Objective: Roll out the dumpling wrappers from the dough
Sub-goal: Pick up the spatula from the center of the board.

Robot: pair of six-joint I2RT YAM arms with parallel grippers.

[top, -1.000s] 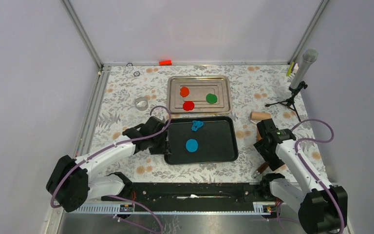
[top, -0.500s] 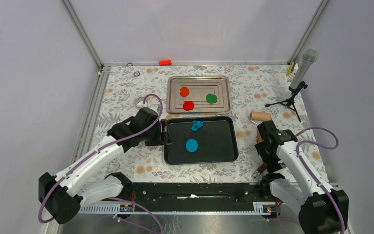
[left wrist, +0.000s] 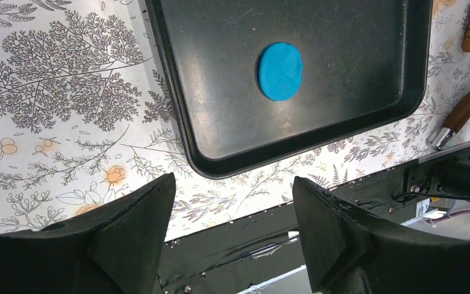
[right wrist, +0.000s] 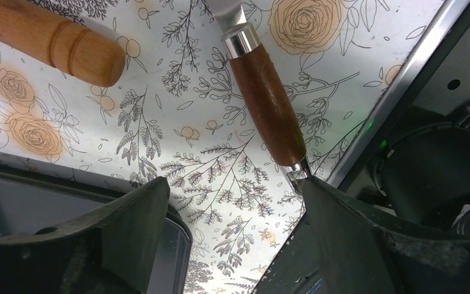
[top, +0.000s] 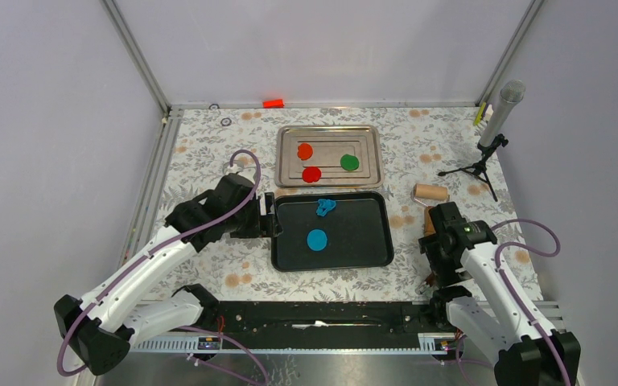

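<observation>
Left gripper point(left wrist: 232, 184) and right gripper point(right wrist: 234, 187) are hanging spread, empty; with the blue dumpling wrapper point(left wrist: 279, 70) lying in the black tray point(left wrist: 177, 116), we are probably heading for a grasp of the brown-handled spatula with the right gripper

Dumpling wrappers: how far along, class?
Done: a red disc, an orange disc and a green disc lie in the silver tray; a blue disc lies in the black tray. In hand: nothing; left gripper and right gripper both open. Left: the ragged blue scrap, not yet rolled.

Plain lilac-grey walls point(top: 48, 121), aluminium corner posts point(top: 137, 56), floral-print tabletop point(top: 201, 153), soft even light
</observation>
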